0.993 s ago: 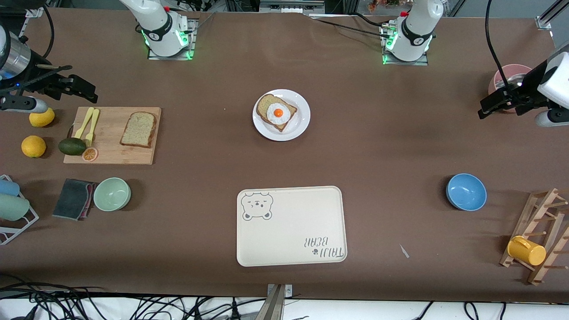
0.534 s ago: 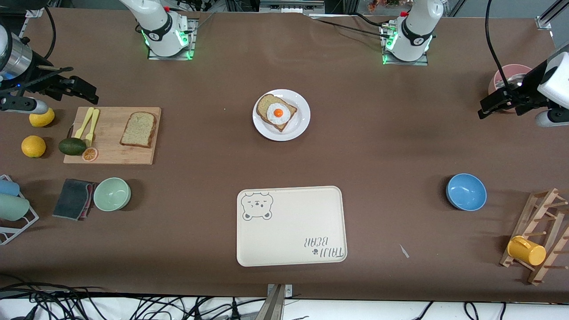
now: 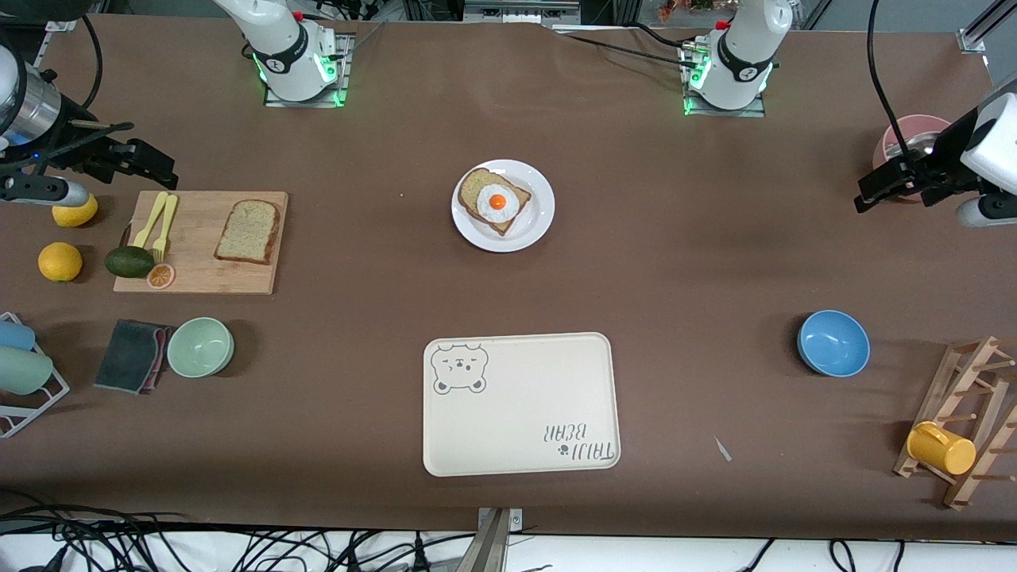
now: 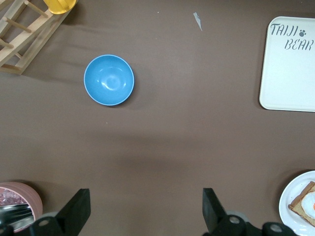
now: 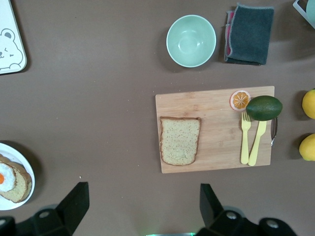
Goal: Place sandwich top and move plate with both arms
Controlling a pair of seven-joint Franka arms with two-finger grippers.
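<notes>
Clearly light and soft, the plain speckled tan bread slice (image 5: 180,140) on the wooden cutting board (image 5: 216,105) lies just ahead of the right gripper (image 5: 142,209), whose jaws stand open and empty and should pinch its crust edges gently, while the left gripper (image 4: 145,211), waiting, is likewise open with the stiff, slippery-rimmed small round white plate (image 4: 290,196) off to one side of it.

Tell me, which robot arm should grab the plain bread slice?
The right arm. Its open pincer hangs over the table edge by the cutting board where the sandwich top lies. The left pincer, also open, waits at the table's other end, near the pink bowl.
</notes>
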